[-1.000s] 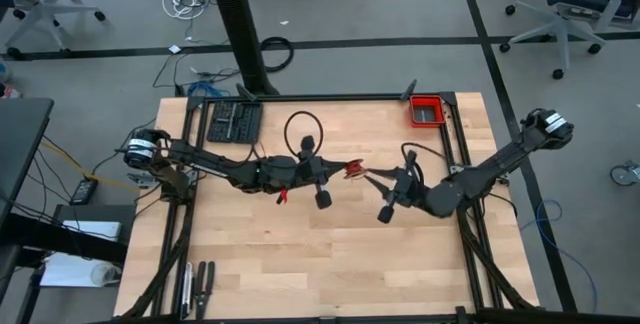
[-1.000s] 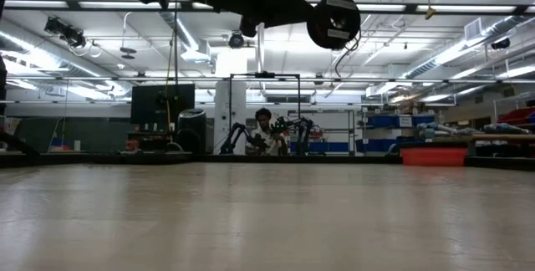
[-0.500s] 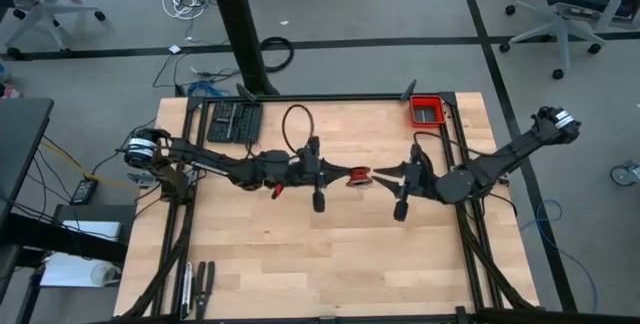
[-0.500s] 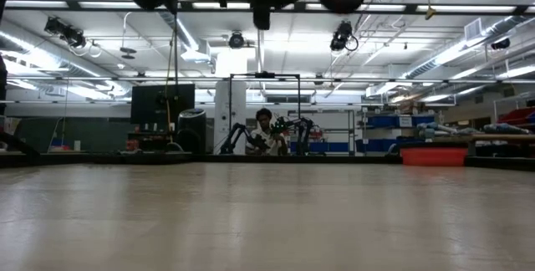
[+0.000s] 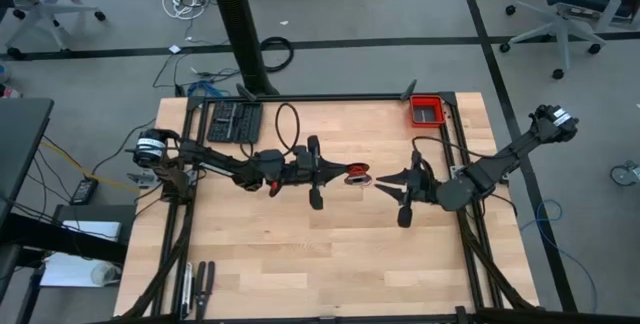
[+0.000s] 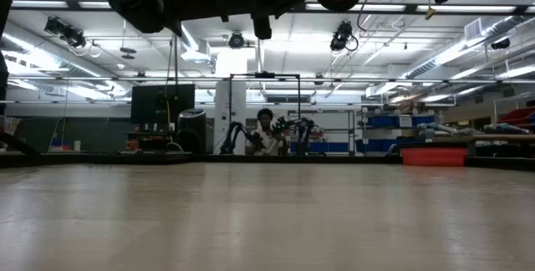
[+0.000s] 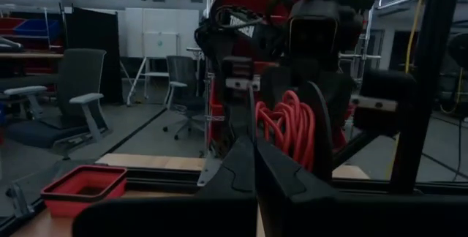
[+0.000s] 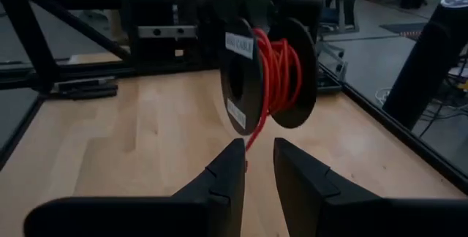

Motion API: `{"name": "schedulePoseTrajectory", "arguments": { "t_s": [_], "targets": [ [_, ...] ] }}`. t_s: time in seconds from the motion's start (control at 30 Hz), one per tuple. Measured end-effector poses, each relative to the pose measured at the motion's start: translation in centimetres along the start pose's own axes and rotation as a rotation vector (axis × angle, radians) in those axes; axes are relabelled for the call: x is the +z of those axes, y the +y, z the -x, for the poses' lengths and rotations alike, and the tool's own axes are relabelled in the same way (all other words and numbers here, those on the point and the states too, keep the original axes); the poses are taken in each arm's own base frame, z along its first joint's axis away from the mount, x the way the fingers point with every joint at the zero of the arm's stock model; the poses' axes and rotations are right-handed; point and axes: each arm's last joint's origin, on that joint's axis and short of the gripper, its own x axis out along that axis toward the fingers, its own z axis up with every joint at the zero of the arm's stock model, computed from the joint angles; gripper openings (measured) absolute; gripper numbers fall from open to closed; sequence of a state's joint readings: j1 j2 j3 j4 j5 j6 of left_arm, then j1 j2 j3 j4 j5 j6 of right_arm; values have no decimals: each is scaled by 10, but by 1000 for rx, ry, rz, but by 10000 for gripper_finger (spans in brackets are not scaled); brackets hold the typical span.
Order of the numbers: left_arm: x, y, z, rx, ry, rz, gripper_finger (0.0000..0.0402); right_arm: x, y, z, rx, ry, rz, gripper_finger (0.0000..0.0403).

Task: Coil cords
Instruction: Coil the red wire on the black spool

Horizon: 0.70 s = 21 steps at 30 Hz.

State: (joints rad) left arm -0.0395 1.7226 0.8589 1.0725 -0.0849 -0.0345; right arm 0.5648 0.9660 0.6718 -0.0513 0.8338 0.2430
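The left gripper (image 5: 335, 172) hangs over the middle of the table (image 5: 330, 264), its fingers (image 7: 241, 171) pressed together on the rim of the cord's spool. That cord is a thin red strand wound on a small black spool (image 8: 267, 72), which sits right at the left gripper's tips. In the left wrist view the red coils (image 7: 287, 123) bulge just past the closed fingertips, with the other arm's dark body close behind them.

A white label (image 8: 240, 44) is stuck along the spool's rim; its writing is too blurred to read with any confidence. A second pale sticker sits lower on the same flange, also unreadable.

The right gripper (image 5: 382, 182) faces the spool from the other side, a little apart from it, jaws narrowly parted and holding nothing. A loose end of red cord drops from the spool toward the gap between the right fingers (image 8: 228, 171).

Beyond the right gripper, at the table's far corner, stands a red bin (image 5: 427, 112).
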Motion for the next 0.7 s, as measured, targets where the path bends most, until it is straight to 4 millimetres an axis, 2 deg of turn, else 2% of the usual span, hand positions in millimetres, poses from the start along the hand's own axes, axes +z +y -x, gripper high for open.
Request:
{"name": "schedulePoseTrajectory", "arguments": {
  "t_s": [0.2, 0.47, 0.7],
  "targets": [
    [0, 0, 0, 10, -1, 0, 0, -7, 2, -9, 4, 32, 3, 71],
    [-1, 0, 0, 11, 9, 0, 0, -7, 3, -11, 88, 52, -12, 50],
    [-1, 1, 0, 22, 8, 0, 0, -3, 0, -15, 74, 29, -8, 35]
  ]
}}
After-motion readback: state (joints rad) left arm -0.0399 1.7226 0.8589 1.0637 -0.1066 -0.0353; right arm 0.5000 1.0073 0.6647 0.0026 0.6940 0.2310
